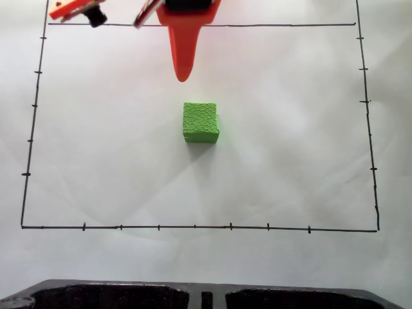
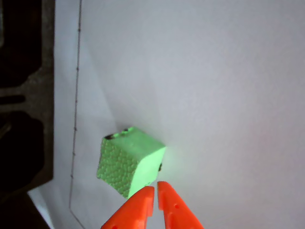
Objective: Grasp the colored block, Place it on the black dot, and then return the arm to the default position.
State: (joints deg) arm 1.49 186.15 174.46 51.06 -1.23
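The colored block point(image 1: 201, 121), a lime-green pebbled cube, rests on the white paper near the middle of the drawn rectangle. In the wrist view the block point(image 2: 128, 160) sits just beyond my jaw tips, apart from them. Small black slivers point(image 2: 114, 135) peek out at its base edges; the rest of the black dot is hidden under it. The orange arm hangs at the top of the fixed view, its gripper point(image 1: 183, 76) pointing down above the block's far side. The gripper point(image 2: 156, 187) is shut with nothing between its tapered tips.
Thin black border lines point(image 1: 193, 226) with tick marks frame the paper. A black moulded base point(image 1: 206, 296) lies along the near edge of the fixed view and shows at the left of the wrist view as a dark shape point(image 2: 24, 95). Another orange arm part point(image 1: 77, 8) sits top left.
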